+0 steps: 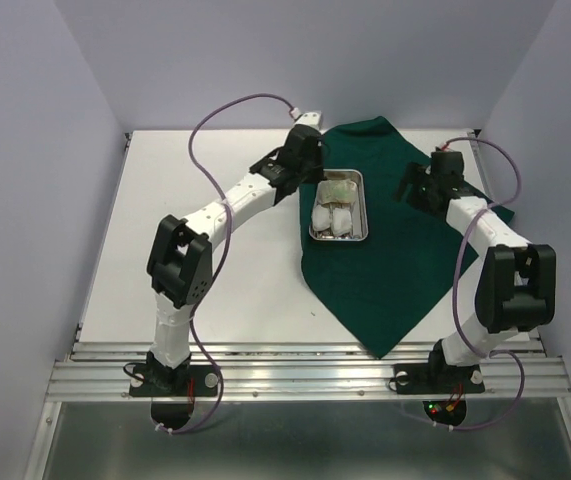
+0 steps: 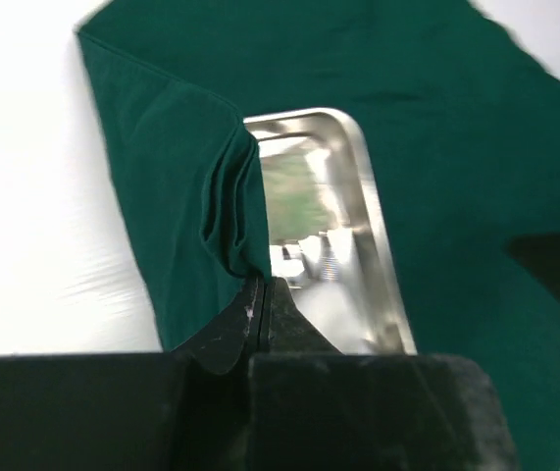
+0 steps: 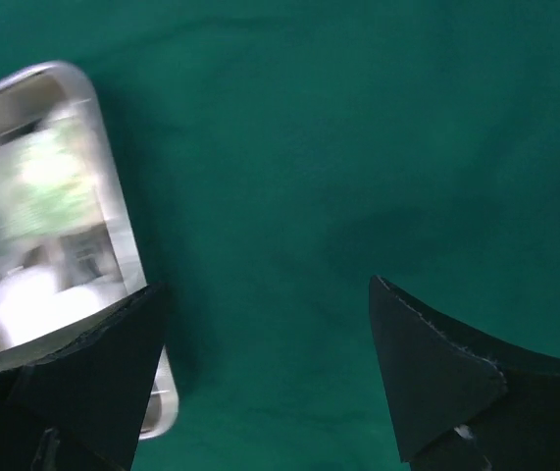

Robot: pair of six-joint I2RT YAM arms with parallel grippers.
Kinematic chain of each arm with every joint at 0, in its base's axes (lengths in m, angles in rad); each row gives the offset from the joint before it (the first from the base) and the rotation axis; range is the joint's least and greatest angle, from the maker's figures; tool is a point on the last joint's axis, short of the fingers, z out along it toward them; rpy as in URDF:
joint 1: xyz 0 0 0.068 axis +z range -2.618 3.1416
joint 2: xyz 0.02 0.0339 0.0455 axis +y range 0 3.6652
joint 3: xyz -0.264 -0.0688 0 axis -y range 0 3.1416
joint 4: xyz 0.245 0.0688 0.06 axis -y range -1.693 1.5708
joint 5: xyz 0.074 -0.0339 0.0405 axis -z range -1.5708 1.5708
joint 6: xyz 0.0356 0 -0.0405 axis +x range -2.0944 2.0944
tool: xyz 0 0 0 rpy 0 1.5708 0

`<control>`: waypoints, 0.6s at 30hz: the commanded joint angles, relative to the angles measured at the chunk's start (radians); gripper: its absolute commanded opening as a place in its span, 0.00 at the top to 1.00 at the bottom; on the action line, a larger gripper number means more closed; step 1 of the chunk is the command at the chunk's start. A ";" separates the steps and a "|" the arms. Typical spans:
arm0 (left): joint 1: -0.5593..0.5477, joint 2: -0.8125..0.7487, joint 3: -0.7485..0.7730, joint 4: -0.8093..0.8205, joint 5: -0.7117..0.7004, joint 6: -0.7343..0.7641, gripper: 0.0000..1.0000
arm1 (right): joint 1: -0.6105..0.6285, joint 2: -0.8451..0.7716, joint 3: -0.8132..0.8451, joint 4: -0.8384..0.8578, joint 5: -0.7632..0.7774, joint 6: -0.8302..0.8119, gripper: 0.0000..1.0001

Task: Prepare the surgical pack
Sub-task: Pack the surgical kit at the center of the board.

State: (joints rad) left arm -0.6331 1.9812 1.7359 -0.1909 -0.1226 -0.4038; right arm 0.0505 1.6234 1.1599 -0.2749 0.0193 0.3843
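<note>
Small rectangular shiny steel tray (image 1: 365, 212) (image 2: 379, 231) (image 3: 115, 201): sits on the large dark green cloth drape (image 1: 385, 275) (image 2: 436, 118) (image 3: 358, 147), in the drape's far half. The drape lies spread as a diamond on the white table (image 1: 215, 270), one corner pointing to the near edge.

Inside the tray: white gauze pads (image 1: 333, 222) fill the near part and a pale packet (image 1: 337, 188) lies at the far part. The pad count is not readable and the wrist views are blurred here.

At the tray's left rim: the drape edge is lifted and bunched into vertical folds, which cover part of that rim.

Left gripper (image 1: 310, 168) (image 2: 263, 290): at the tray's far left corner, fingers pressed together on the bunched drape fold, pinching it.

Right gripper (image 1: 417, 186) (image 3: 263, 289): to the right of the tray, over flat drape, fingers spread wide with nothing between them. Whether the tips touch the cloth I cannot tell.
</note>
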 commanded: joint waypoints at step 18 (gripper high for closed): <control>-0.155 0.294 0.324 0.056 0.360 0.191 1.00 | -0.098 -0.004 -0.299 0.125 -0.099 0.113 0.14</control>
State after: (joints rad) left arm -0.7578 2.2913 1.9530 -0.1646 0.1909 -0.2359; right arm -0.0509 1.6005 0.8684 -0.2150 -0.0631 0.4866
